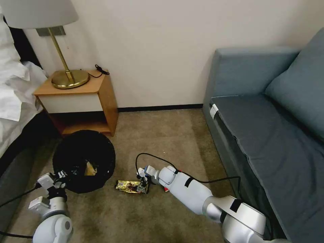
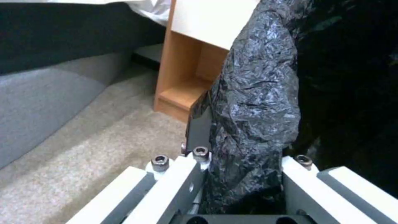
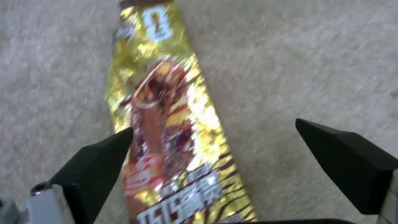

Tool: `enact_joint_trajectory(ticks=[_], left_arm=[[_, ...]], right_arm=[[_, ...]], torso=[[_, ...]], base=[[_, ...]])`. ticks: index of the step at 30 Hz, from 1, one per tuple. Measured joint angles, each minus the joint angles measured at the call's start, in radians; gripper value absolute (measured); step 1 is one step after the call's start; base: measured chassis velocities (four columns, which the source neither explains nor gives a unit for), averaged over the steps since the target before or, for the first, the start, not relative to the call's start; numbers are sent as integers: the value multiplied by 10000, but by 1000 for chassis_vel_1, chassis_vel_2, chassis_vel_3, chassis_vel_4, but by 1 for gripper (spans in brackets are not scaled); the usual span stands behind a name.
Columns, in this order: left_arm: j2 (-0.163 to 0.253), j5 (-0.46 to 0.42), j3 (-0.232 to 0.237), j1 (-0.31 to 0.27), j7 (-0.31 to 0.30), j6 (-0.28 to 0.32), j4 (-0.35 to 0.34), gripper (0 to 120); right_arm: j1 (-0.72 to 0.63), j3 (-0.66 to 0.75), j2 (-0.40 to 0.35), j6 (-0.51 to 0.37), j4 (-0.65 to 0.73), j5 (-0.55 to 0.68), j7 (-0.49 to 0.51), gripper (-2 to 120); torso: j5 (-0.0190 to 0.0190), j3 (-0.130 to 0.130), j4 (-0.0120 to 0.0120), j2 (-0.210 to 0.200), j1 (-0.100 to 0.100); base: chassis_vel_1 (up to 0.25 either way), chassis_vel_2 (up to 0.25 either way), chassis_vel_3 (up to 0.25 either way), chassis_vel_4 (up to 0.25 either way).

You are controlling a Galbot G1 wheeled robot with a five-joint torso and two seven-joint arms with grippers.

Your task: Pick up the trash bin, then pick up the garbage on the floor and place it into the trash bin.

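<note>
right gripper spread over gold wrapper, lengthwise between its fingers

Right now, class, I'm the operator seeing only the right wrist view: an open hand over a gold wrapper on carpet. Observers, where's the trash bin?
Observer: The trash bin is to the robot's left of the wrapper, in front of the nightstand.
Operator: Is anything holding it?
Observer: Yes, the left hand is clamped on its bag-lined rim.
Operator: Anything inside?
Observer: A tan crumpled piece lies in it.
</note>
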Motion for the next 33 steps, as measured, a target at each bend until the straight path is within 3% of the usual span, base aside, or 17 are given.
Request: enact_joint_trajectory(ticks=[6,10,13,19,33], left_arm=[[-3,0,53,-114,0,24,93,3],[6,16,85,-137,-1,28,145,3],[25,29,101,-137,0,31,201,3],[70,26,91,-123,8,31,227,3],[207,-54,76,-156,37,19,381,3]], right_arm=[[-58,127,-15,17,-216,-71,-96,100],[-115,251,-20,43,-271,-116,-127,90],[-225,329,-25,65,-271,-170,-184,74],[-287,448,-29,117,-296,-216,-190,58],[-254,599,-36,168,-278,-141,-108,3]], torso=[[0,0,0,0,0],[0,0,0,0,0],[0,0,0,0,0],[0,0,0,0,0],[0,0,0,0,0]], base=[[0,0,0,0],[0,0,0,0],[0,0,0,0],[0,0,0,0],[0,0,0,0]])
